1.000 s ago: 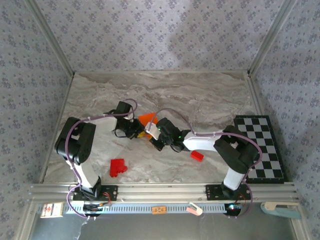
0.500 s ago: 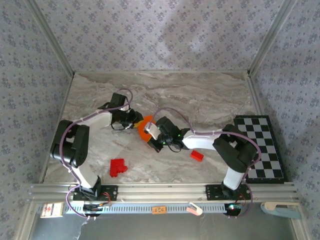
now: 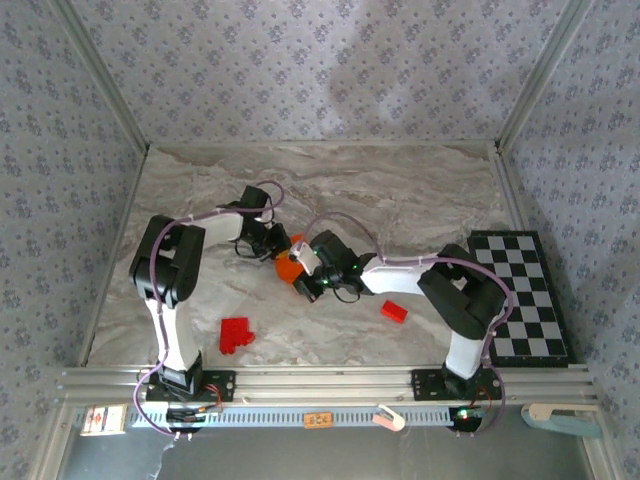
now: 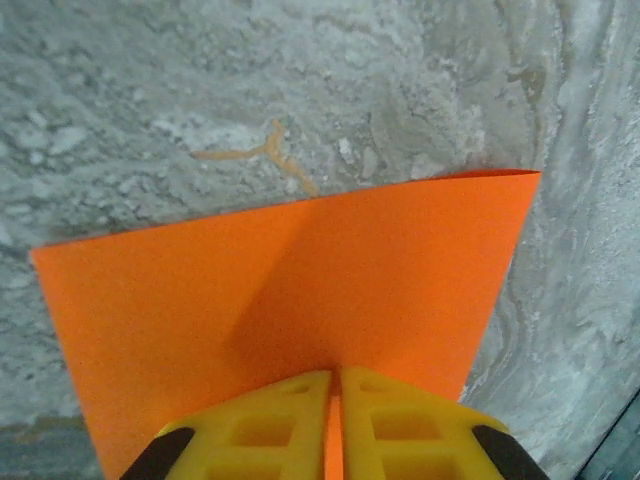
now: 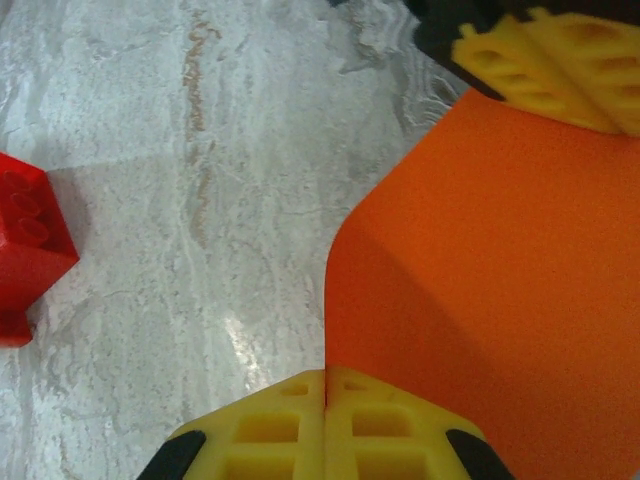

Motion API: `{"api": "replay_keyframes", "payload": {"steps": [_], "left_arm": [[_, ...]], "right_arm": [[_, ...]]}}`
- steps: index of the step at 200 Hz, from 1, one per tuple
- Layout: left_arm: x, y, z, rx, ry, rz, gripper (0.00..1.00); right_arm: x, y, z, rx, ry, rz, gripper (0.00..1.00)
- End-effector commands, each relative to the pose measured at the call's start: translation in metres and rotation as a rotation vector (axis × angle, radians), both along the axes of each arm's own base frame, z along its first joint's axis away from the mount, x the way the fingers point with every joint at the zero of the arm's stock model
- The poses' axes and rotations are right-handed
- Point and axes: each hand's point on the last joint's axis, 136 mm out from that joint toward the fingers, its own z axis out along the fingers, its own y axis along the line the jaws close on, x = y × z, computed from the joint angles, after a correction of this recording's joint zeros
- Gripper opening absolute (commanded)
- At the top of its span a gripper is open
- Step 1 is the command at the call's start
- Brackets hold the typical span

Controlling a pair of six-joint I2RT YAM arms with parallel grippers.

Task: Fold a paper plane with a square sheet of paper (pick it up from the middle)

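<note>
Yellow-fingered left hand (image 4: 335, 374): closing on the square sheet of paper (image 4: 300, 280), orange showing in the seam. Right hand (image 5: 325, 378): clenched, tips at the sheet's edge; it holds the sheet. Sheet bowed, near the middle of the counter (image 3: 400, 200). Red block (image 5: 25, 235) lies apart from it.

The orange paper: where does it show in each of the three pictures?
Top view: the paper is a small orange patch at the centre of the table.
Left wrist: it spans the lower middle, between the closing fingers of the left claw at the bottom edge.
Right wrist: it covers the right half, pinched in the right claw at the bottom.
Shared landmark: the grey marble table beneath it.
</note>
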Motion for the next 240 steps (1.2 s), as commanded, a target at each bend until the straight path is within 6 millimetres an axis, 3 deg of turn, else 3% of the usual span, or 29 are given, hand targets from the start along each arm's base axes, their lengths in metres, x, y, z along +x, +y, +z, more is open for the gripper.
{"api": "replay_keyframes", "payload": {"steps": [1, 43, 123, 240], "left_arm": [[-0.010, 0.007, -0.015, 0.081, 0.043, -0.047, 0.11], [-0.016, 0.006, -0.027, 0.117, 0.072, -0.082, 0.09], [-0.014, 0.001, -0.027, 0.109, 0.067, -0.110, 0.09], [-0.015, -0.001, -0.027, 0.096, 0.066, -0.113, 0.09]], "right_arm": [[0.011, -0.001, 0.003, -0.008, 0.018, -0.058, 0.00], [0.028, -0.013, 0.000, -0.084, -0.019, -0.145, 0.00], [0.047, -0.024, -0.012, -0.196, -0.057, -0.237, 0.00], [0.048, -0.024, -0.023, -0.243, -0.043, -0.242, 0.00]]}}
